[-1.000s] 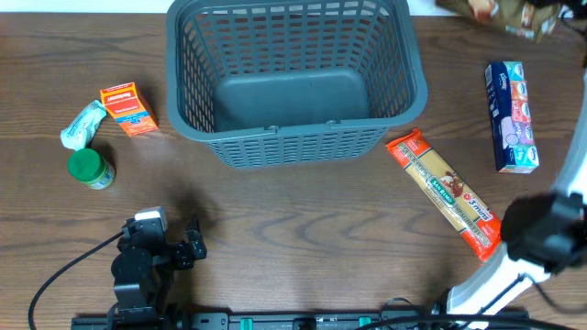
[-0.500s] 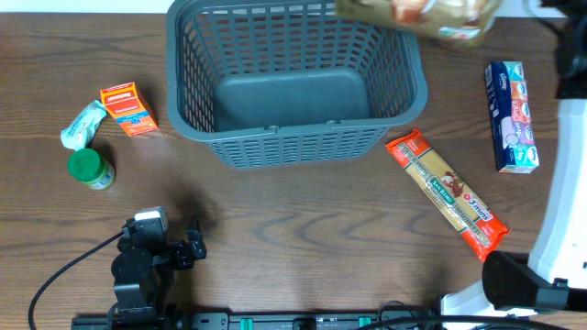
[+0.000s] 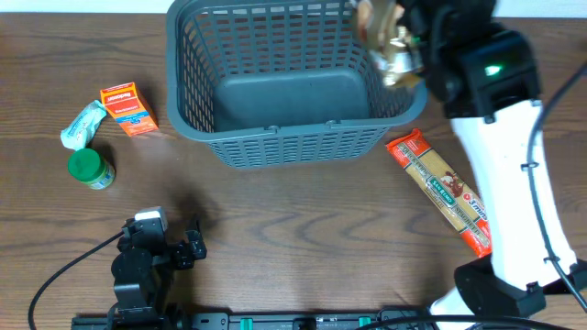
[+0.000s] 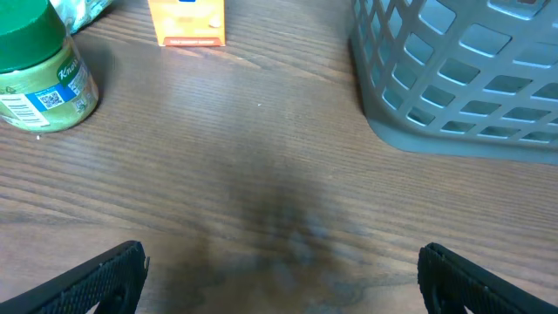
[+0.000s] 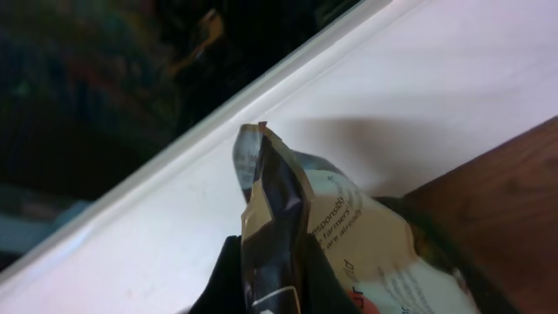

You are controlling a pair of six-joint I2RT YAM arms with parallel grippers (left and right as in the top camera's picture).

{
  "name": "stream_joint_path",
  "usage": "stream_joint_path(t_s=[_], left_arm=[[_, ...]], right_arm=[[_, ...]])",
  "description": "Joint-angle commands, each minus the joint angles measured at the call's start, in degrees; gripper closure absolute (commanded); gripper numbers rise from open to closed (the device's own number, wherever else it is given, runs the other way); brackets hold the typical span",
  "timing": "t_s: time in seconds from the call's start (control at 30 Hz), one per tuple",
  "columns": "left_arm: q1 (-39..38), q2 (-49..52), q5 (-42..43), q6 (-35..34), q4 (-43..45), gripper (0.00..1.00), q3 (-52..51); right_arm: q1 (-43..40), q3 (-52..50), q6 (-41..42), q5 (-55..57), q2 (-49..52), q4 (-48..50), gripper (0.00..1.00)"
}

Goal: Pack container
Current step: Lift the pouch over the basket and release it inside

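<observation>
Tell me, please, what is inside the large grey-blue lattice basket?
Only its bare floor shows; the crinkled brown bag in the right pincer covers its far right corner.

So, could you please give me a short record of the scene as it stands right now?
container: dark grey-blue, far centre of the table, no item seen on its floor
right tool: shut on a brown bag, held over the container's right rim
left tool: open, low over bare wood, holding nothing
left of container: orange box, pale pouch, green-lidded jar
right of container: pasta packet, lying diagonally
packed: nothing yet
</observation>
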Motion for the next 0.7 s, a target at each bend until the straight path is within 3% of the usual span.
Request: stream_joint_path(t_s=[0.0, 0.6, 0.63, 0.67], left_arm=[[0.39, -0.37, 0.39, 0.74, 0.22, 0.02, -0.57], [0.39, -0.37, 0.39, 0.74, 0.22, 0.01, -0.57], [0.39, -0.37, 0.39, 0.74, 0.22, 0.01, -0.57], [0.39, -0.37, 0.39, 0.74, 0.22, 0.02, -0.57]], right_arm=[[2.89, 1.68, 4.42, 11.85, 1.05, 2.05, 0.99], [3.45, 1.64, -2.89, 17.55, 5.09, -1.84, 0.97], [3.48, 1.64, -3.91, 16.59, 5.11, -1.84, 0.75], [3.45, 1.64, -5.97, 14.82, 5.11, -1.62, 0.36]])
